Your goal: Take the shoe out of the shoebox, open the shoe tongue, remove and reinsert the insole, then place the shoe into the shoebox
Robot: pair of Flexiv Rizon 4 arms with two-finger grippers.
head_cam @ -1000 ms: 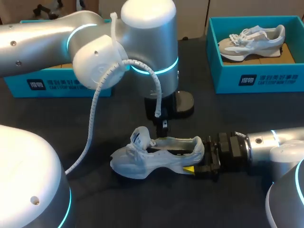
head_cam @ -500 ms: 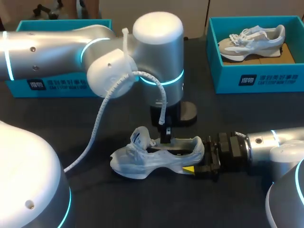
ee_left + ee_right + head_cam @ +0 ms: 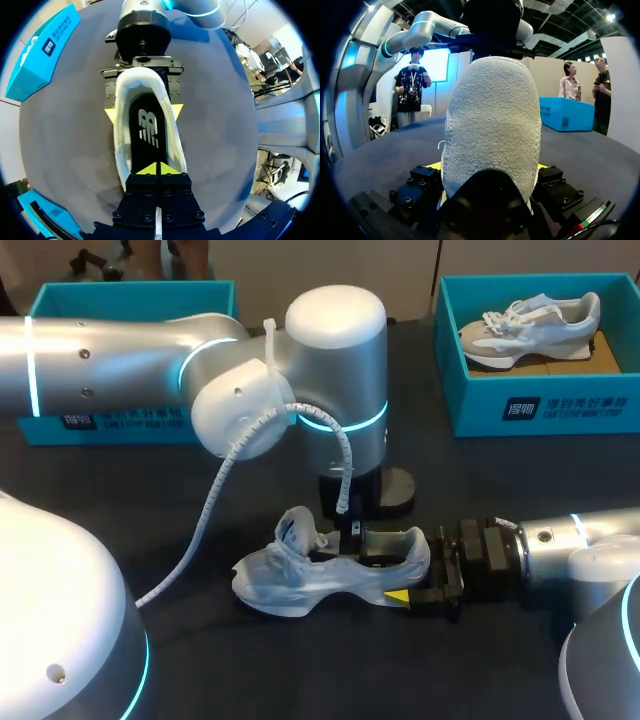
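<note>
First, a teal shoebox (image 3: 130,418) sits at the left of the dark table (image 3: 120,485); mid-table the left gripper (image 3: 159,169), tips pressed together, dips into the pale shoe (image 3: 320,578), whose heel the right gripper (image 3: 143,111) clamps; rightward, another shoebox (image 3: 540,408) holds a second shoe (image 3: 530,325).

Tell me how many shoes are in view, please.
2. One pale grey mesh sneaker lies on the dark table, heel gripped by the right gripper; one grey-and-white sneaker lies in the right teal cardboard shoebox. The left teal shoebox's inside is mostly hidden.
</note>
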